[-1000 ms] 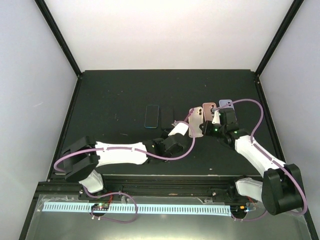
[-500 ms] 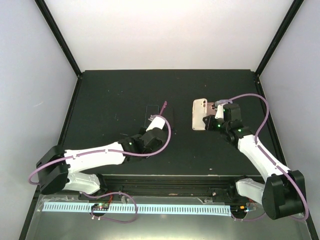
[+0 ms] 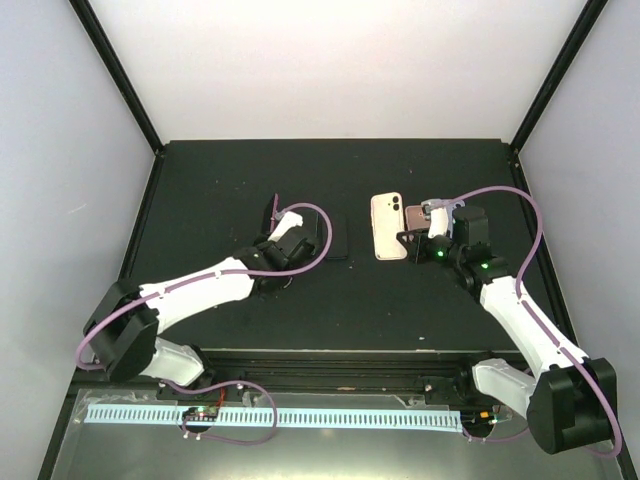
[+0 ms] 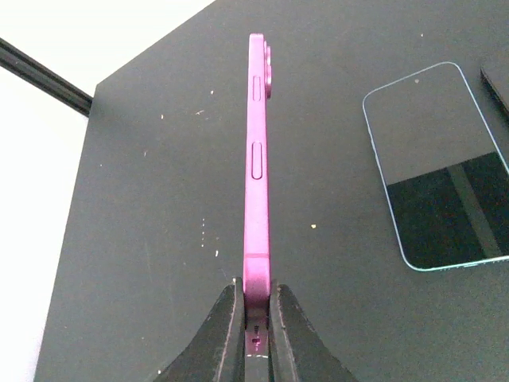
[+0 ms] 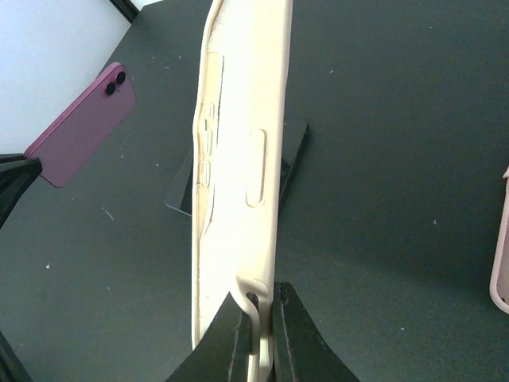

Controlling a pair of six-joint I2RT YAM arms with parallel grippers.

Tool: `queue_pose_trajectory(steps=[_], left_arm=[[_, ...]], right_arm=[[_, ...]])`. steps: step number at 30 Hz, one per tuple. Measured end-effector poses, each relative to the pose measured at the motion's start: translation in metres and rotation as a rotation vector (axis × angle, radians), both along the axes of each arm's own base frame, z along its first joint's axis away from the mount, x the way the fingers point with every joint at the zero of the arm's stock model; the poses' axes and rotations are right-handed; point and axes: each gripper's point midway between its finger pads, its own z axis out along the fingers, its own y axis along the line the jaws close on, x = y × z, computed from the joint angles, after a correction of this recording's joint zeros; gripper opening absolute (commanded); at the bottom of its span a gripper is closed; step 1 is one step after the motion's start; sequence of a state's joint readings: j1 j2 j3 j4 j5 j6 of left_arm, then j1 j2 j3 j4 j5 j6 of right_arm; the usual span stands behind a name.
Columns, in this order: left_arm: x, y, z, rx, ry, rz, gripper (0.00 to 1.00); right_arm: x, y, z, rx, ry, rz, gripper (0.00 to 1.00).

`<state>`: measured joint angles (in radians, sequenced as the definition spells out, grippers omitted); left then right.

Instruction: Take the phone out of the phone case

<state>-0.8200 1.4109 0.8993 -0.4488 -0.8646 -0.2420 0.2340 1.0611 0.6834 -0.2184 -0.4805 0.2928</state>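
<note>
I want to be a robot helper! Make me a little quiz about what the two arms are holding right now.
1. True or false: the left gripper is shut on the bottom edge of the pink phone.
2. What does the right gripper hold? A) a black phone B) the cream case C) nothing
3. Fill in the word: the blue-rimmed phone lies flat on the table with its screen facing ____.

Key: 1 true. 2 B. 3 up.
</note>
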Motion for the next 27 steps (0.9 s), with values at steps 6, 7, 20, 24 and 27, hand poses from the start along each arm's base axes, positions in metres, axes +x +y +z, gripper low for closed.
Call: queue_pose_trajectory(steps=[6,7,20,24,27], left_arm=[[0.001,0.002,-0.005,0.088,0.008,-0.047,0.02],[0.003,0.002,-0.007,0.110,0.008,-0.046,0.02],[0.013,0.010,-0.069,0.440,0.163,-0.020,0.01],[0.016,0.007,-0.069,0.449,0.154,-0.030,0.02],[0.018,0.006,-0.078,0.473,0.161,-0.035,0.02]], right_arm=[[-0.002,0.002,0.001,0.006,-0.003,0.018,0.01],[-0.002,0.003,0.001,0.007,-0.002,0.020,0.01],[-0.006,0.006,0.002,0.020,0.006,0.042,0.01],[-0.006,0.006,0.002,0.021,0.006,0.043,0.01],[-0.006,0.007,0.002,0.023,0.007,0.047,0.01]])
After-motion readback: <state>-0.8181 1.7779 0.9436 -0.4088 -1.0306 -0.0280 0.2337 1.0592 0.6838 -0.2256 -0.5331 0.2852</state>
